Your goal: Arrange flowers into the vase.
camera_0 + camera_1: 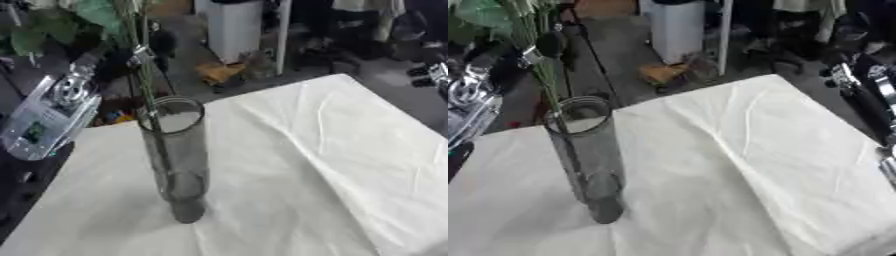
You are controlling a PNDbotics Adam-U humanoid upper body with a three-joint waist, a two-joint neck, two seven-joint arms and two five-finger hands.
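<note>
A tall clear glass vase (178,155) stands upright on the white-clothed table (332,165), left of centre. Several thin green flower stems (144,85) run down from the upper left through the vase's mouth, and their lower ends are inside the glass. Green leaves (96,12) spread at the top edge, and the blooms are out of view. My left hand (535,50), dark, is curled round the stems above the vase's rim, with its silver forearm (52,117) slanting down at the left. Only a part of my right arm (868,90) shows at the right edge.
The table's far edge runs diagonally behind the vase, with dark floor beyond it. A white cabinet (232,27) and a yellow object (219,72) stand on that floor. The cloth right of the vase is wrinkled.
</note>
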